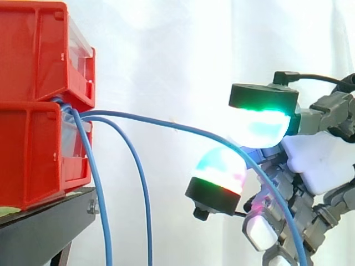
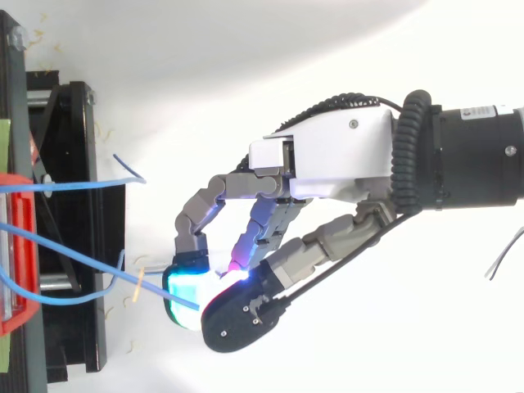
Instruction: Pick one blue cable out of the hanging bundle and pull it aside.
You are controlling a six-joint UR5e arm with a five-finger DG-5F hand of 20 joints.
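Observation:
Three blue cables come out from between the two stacked red bins (image 1: 33, 55) at the left. Two of them (image 1: 102, 210) hang straight down beside the stand. The third blue cable (image 1: 166, 123) arcs out to the right, away from the others, and runs between the glowing fingertips (image 1: 260, 124) of my hand (image 1: 321, 158), then drops below it. From above, that cable (image 2: 82, 260) crosses from the bin to the hand (image 2: 327, 160), whose curled fingers and thumb pinch it between a cyan pad (image 2: 184, 291) and the thumb pad.
The bins rest on a black stand (image 1: 44, 221) at the left, seen from above as a black frame (image 2: 74, 164). Another blue cable (image 2: 65, 187) ends loose near the stand. A white curtain lies behind, with free room to the right.

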